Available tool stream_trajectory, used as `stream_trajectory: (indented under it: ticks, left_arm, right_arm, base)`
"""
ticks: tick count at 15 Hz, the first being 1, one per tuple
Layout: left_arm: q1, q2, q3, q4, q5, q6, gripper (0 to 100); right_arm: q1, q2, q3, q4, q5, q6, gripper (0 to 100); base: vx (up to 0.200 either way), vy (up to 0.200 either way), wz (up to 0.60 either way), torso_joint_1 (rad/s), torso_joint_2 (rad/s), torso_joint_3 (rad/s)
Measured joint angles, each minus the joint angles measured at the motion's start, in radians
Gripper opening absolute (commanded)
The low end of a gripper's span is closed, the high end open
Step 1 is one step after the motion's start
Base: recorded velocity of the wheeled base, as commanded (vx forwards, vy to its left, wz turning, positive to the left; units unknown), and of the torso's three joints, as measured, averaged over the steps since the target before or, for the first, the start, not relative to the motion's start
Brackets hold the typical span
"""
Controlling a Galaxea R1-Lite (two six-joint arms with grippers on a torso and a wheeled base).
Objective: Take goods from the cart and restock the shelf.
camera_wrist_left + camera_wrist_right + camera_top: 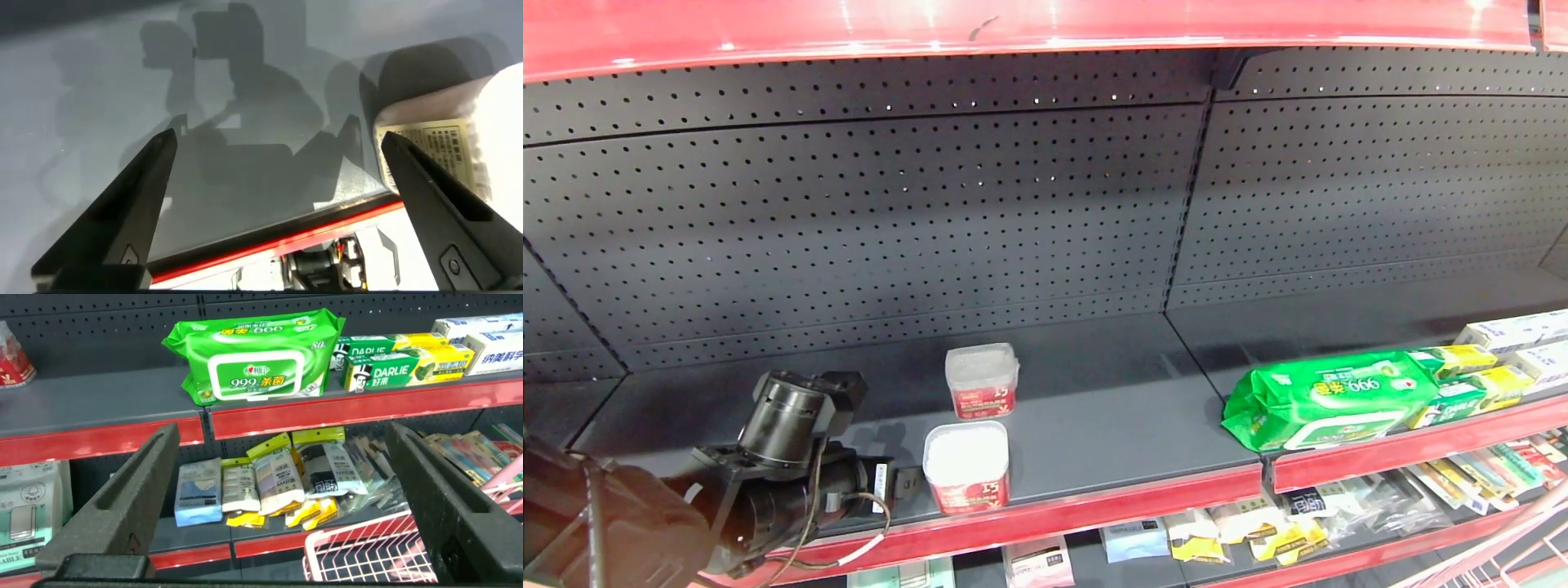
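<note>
While the left end effector (278, 204) gapes (fingers (139, 212) apart), a tub (966, 465) stands alongside.

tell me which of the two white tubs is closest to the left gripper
The front tub, at the red shelf edge beside the left gripper; the other tub stands farther back.

The dark grey shelf (1094, 408) had a red front edge and a perforated back panel (890, 229). 2 white tubs stood on it: the front tub (966, 467) at the edge, the rear tub (982, 380) just behind. Farther right lay a green wipes pack (1327, 398), then yellow-green boxes (1462, 380) and white boxes (1515, 331).
</note>
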State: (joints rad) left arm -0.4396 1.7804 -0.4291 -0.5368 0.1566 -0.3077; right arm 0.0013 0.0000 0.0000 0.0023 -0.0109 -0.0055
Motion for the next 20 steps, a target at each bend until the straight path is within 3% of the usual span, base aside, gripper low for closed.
stream_trajectory:
  ticks: [20]
  left_arm:
    - [-0.028, 0.041, -0.050, 0.000, -0.002, -0.002, 100]
  right_arm:
    - [0.000, 0.000, 0.000, 0.001, 0.000, 0.000, 100]
  base:
    - [0.000, 0.000, 0.00, 0.000, 0.00, 0.000]
